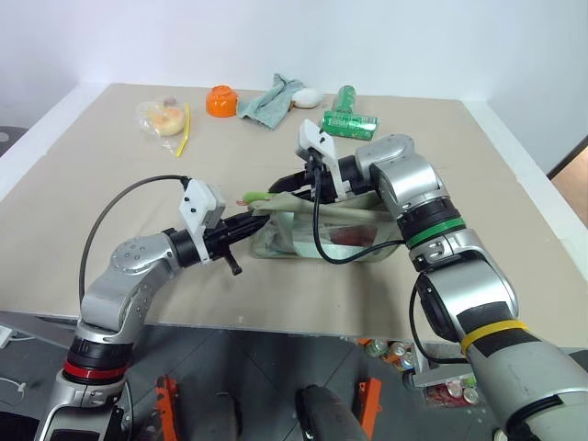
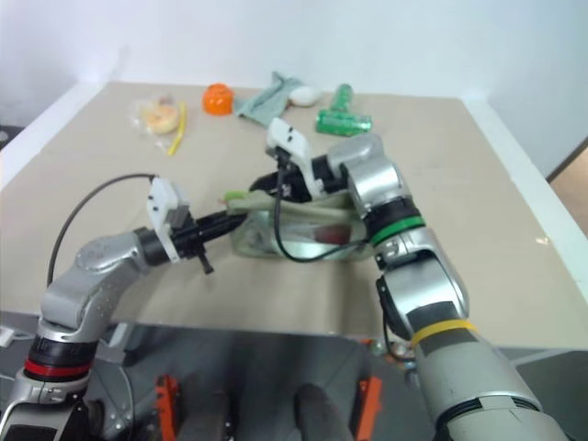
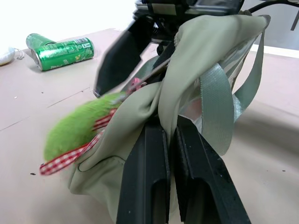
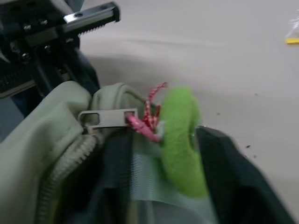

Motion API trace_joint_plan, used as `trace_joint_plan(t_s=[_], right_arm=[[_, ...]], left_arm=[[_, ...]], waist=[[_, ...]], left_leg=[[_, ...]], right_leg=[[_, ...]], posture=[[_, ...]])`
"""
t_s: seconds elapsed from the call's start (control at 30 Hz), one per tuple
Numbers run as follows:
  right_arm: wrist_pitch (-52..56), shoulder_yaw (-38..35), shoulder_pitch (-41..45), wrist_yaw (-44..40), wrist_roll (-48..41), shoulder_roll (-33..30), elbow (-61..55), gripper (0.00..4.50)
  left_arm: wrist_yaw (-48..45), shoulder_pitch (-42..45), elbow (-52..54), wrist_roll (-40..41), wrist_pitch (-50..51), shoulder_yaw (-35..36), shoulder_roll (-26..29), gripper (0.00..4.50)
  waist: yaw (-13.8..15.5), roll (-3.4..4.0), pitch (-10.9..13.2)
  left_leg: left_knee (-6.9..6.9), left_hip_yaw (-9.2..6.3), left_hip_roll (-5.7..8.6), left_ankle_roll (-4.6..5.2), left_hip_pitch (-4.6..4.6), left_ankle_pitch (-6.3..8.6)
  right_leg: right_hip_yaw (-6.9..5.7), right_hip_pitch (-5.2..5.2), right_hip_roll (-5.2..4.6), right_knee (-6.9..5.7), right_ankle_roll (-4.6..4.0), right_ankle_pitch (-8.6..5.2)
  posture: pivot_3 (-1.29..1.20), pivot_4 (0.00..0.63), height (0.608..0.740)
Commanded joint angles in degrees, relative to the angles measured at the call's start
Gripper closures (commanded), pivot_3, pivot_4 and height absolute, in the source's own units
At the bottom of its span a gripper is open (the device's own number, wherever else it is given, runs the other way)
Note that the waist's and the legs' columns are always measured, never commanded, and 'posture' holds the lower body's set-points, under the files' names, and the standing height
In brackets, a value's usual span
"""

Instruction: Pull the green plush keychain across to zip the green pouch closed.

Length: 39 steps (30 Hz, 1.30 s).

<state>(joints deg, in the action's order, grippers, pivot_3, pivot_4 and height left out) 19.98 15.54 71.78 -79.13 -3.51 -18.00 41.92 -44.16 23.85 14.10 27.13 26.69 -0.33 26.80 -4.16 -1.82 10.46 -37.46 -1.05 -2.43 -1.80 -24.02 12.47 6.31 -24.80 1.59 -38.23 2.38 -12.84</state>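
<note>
The green pouch [image 1: 303, 234] sits mid-table with its strap handle [image 3: 217, 109] hanging loose. My left gripper [image 1: 246, 225] is shut on the fabric at the pouch's left end, and in the left wrist view its fingers [image 3: 149, 172] pinch a fold of it. The green plush keychain [image 4: 182, 140], with its red checked ribbon [image 3: 65, 158], hangs from the metal zipper pull [image 4: 107, 116] at that same end. My right gripper [image 1: 292, 184] reaches over the pouch from the right. It is still open, its fingers on either side of the keychain.
At the table's far side lie a shiny green can [image 1: 349, 121], a grey-green cloth [image 1: 271, 99], an orange bowl [image 1: 221, 100] and a plastic bag with a yellow strip [image 1: 163, 118]. The table's front edge [image 1: 276, 326] runs just below the pouch.
</note>
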Motion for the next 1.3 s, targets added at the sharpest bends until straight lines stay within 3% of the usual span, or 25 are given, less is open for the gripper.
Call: trace_joint_plan(t_s=[0.03, 0.13, 0.33, 0.53, 0.9, 1.3], right_arm=[[-0.7, 2.3, -1.7, -0.9, 1.4, 1.4, -0.6, 2.82], [-0.5, 2.0, -1.9, -0.9, 1.4, 1.7, -0.9, 2.82], [-0.3, 1.4, -1.8, -0.9, 1.2, 1.5, -1.0, 4.47], [-0.5, -0.8, -1.2, 0.2, 0.1, 0.8, -1.5, 4.47], [-0.4, -11.5, 4.1, 5.4, -6.3, -4.6, -5.8, 4.47], [-2.4, -18.9, -0.1, 16.9, -9.7, -10.5, -16.8, 4.47]], left_arm=[[0.5, 1.6, 0.5, -0.4, -0.8, 0.0, -0.3, 4.5], [0.6, 1.6, 0.7, -0.5, -0.7, 0.0, -0.5, 4.5], [0.7, 1.4, 0.9, -0.6, -0.6, 0.2, -0.5, 4.5], [1.2, 1.4, 0.6, 0.2, 0.0, 0.9, -0.9, 4.5], [3.6, 2.4, 0.0, 1.7, 2.6, 2.3, -1.3, 4.5], [4.6, 5.4, -1.8, 3.1, 4.4, 2.6, -1.3, 4.5]], waist=[[0.0, 0.0, 0.0], [0.0, 0.0, 0.0], [0.0, 0.01, 0.0], [0.0, 0.01, 0.0], [0.0, 0.02, 0.0], [0.0, 0.02, 0.0]], left_leg=[[0.0, -0.01, 0.0, 0.0, 0.0, 0.0], [0.0, -0.02, 0.0, 0.0, -0.01, 0.0], [0.01, -0.04, -0.01, 0.0, -0.01, 0.0], [0.01, -0.04, -0.01, 0.0, -0.01, 0.0], [0.05, -0.04, 0.0, 0.0, -0.17, 0.0], [0.08, -0.04, 0.0, 0.0, -0.22, 0.0]], right_leg=[[-0.01, 0.0, 0.0, 0.0, 0.0, 0.0], [-0.02, 0.0, -0.01, 0.0, -0.01, 0.01], [-0.03, -0.02, 0.02, -0.02, -0.03, 0.02], [-0.03, -0.02, 0.01, -0.02, -0.03, 0.01], [-0.03, -0.18, 0.01, -0.02, -0.03, 0.01], [-0.03, -0.22, 0.0, -0.01, -0.03, 0.01]], posture=[[0.0, 0.15, 0.74], [0.0, 0.15, 0.74], [0.0, 0.15, 0.74], [0.0, 0.15, 0.74], [0.0, 0.15, 0.74], [0.0, 0.15, 0.74]])
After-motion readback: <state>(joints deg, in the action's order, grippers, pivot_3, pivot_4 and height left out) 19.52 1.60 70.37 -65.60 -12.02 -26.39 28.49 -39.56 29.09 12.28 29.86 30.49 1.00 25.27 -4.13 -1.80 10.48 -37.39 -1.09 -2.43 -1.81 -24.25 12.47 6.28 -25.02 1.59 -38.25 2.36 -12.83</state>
